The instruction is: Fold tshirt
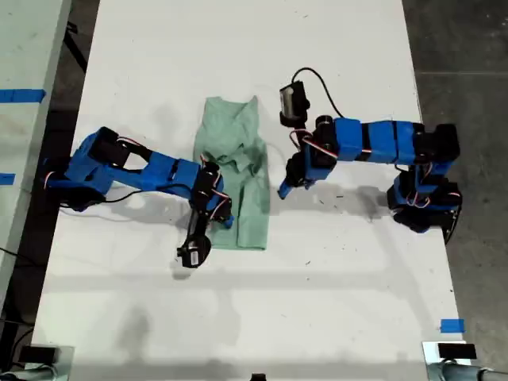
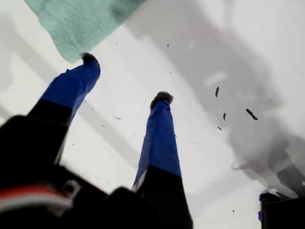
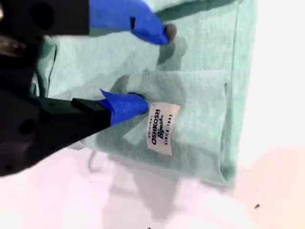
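tshirt [image 1: 236, 171] lies mid-surface, already folded into a narrow strip, white tag [image 3: 162, 128] showing. My second hand [image 3: 155, 69] hovers jaws apart over the folded layers by the tag, probably lining up the next pinch. My first hand [image 2: 125, 78] also apart, over bare surface [image 1: 333, 270] (just off the cloth edge). No containers in view

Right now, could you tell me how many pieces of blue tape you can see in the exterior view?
3: two on the side table along the exterior view's left edge, and; one near the white table's lower right corner. Others may lie outside the frame.
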You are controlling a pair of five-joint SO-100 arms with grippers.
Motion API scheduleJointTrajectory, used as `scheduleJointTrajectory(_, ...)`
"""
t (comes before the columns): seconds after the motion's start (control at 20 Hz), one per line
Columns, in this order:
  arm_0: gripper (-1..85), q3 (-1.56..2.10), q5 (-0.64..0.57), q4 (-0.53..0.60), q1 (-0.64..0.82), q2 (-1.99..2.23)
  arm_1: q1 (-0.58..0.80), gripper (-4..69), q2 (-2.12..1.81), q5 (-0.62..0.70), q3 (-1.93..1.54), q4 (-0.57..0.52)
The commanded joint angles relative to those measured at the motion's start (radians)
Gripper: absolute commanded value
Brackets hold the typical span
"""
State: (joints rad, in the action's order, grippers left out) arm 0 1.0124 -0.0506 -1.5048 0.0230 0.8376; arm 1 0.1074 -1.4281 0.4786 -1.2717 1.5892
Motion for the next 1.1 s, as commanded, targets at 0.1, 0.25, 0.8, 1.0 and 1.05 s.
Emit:
scheduleJointTrajectory(0.1, 33.8, -0.021, -0.038, -0.161, 0.049, 0.196, -0.014, 26.0, -0.037, -0.009, 0.002, -0.021)
scheduleJointTrajectory(0.25, 33.1, 0.210, -0.038, -0.160, 0.110, 0.551, -0.017, 26.2, -0.055, -0.014, 0.002, -0.008)
scheduleJointTrajectory(0.8, 25.0, 1.058, 0.403, 0.130, -0.034, 1.302, -0.190, 33.5, -0.061, -0.267, 0.049, -0.074)
scheduleJointTrajectory(1.0, 25.4, 1.080, 0.569, 0.291, -0.138, 1.292, -0.258, 36.7, 0.055, -0.388, 0.184, -0.067)
scheduleJointTrajectory(1.05, 24.7, 1.098, 0.598, 0.356, -0.153, 1.262, -0.267, 36.9, 0.089, -0.399, 0.206, -0.089)
